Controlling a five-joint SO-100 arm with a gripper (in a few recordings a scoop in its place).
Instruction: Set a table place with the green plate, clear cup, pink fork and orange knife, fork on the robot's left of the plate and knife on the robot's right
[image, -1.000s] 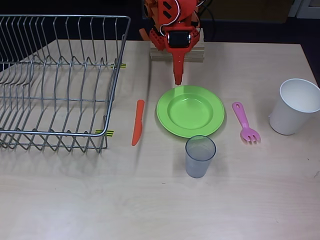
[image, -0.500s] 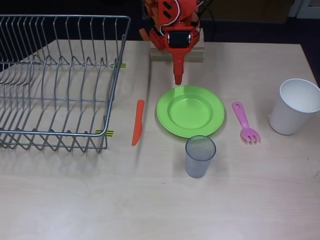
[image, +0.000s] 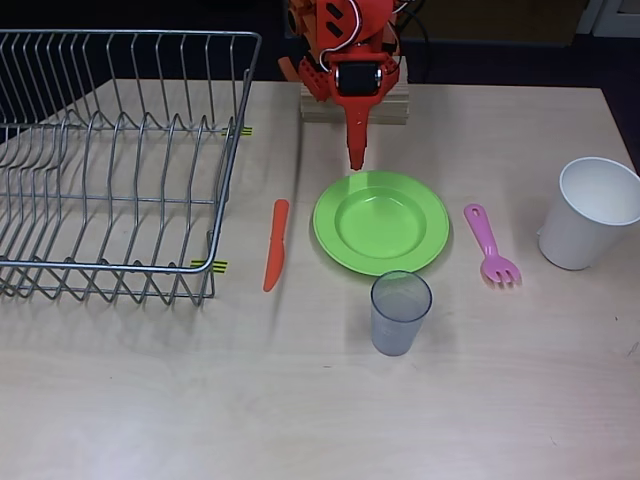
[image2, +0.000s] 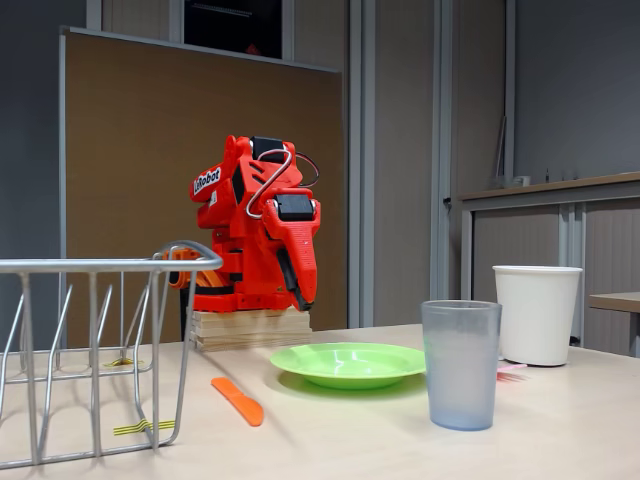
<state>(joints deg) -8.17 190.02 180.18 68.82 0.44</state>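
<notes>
Nearest the camera in the overhead view stands the clear cup (image: 401, 313), upright on the table (image: 300, 400), just in front of the green plate's near rim; in the fixed view the clear cup (image2: 461, 364) overlaps the plate's right edge, so whether the two touch cannot be told. The green plate (image: 381, 221) lies flat behind it, empty. To its left in the overhead view lies the orange knife (image: 275, 245), apart from the plate and running near to far; the fixed view shows the orange knife (image2: 238, 400) foreshortened. To the plate's right lies the pink fork (image: 489, 246), tines toward the near side; in the fixed view the cup and plate hide almost all of the pink fork (image2: 512, 371), leaving a pale sliver. Further right stands a white cup (image: 589, 212), its right side cut by the frame edge. On the left a wire dish rack (image: 110, 160) is cropped at the left edge in both views. Farthest back, the orange arm is folded over its wooden base (image: 355, 103), the gripper (image: 356, 152) pointing down just beyond the plate's far rim, holding nothing; its fingers look pressed together.
</notes>
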